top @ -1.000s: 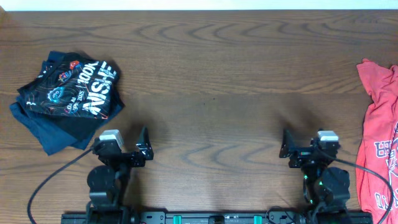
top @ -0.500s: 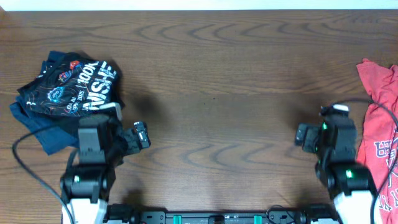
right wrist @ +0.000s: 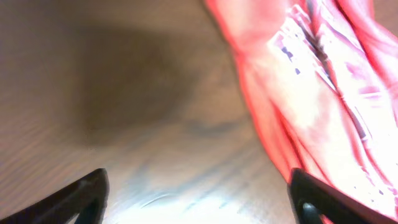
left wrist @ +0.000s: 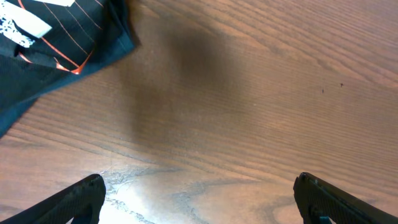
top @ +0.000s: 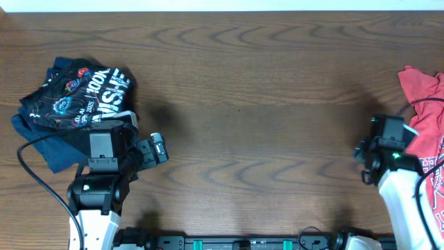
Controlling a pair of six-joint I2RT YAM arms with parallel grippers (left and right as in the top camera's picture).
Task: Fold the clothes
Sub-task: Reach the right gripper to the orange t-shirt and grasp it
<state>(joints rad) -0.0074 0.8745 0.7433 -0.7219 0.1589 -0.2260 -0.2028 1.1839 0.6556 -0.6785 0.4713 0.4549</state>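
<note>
The red-orange T-shirt (top: 424,104) lies crumpled at the table's right edge, partly cut off by the frame. It fills the right side of the right wrist view (right wrist: 311,93), with lettering showing. My right gripper (right wrist: 199,199) is open and empty over bare wood just left of the shirt; in the overhead view the right arm (top: 383,142) sits against the shirt's left edge. My left gripper (left wrist: 199,199) is open and empty above bare wood, near the front left (top: 158,149).
A pile of black and navy garments with white lettering (top: 73,104) lies at the left, right behind the left arm; its corner shows in the left wrist view (left wrist: 56,43). The wooden table (top: 243,90) stretches between the two arms.
The right arm has swung right toward the red-orange shirt. The left gripper has stayed nearly in place beside the dark pile.
</note>
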